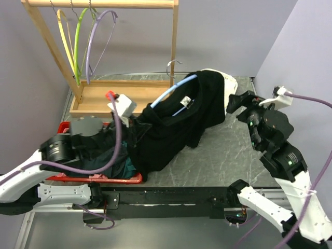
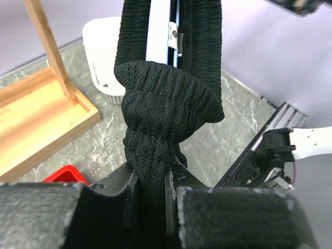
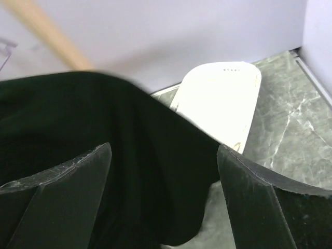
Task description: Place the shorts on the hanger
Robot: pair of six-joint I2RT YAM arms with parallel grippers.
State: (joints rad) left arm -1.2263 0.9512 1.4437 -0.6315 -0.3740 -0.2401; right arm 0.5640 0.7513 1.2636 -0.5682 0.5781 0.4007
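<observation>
The grey, marble-veined desk (image 1: 228,155) carries a pale wooden rack (image 1: 104,98) with a shallow tray base at its far left. The limp black mesh-knit fabric shorts (image 1: 176,124) hang diagonally in the air above the desk's middle, from the red plastic bin (image 1: 132,179) at the near left up to the smooth white oval basket (image 3: 223,98), whose near side they hide. The thin light blue arched plastic hanger (image 1: 174,89) sits inside the ribbed elastic waistband, and its small metal hook pokes out near the rack's base. The left tool (image 2: 150,181) pinches a bunched, twisted roll of the waistband tightly between its dark fingers. The right tool (image 3: 163,155) is spread wide just beside the shorts' far edge, gripping nothing.
</observation>
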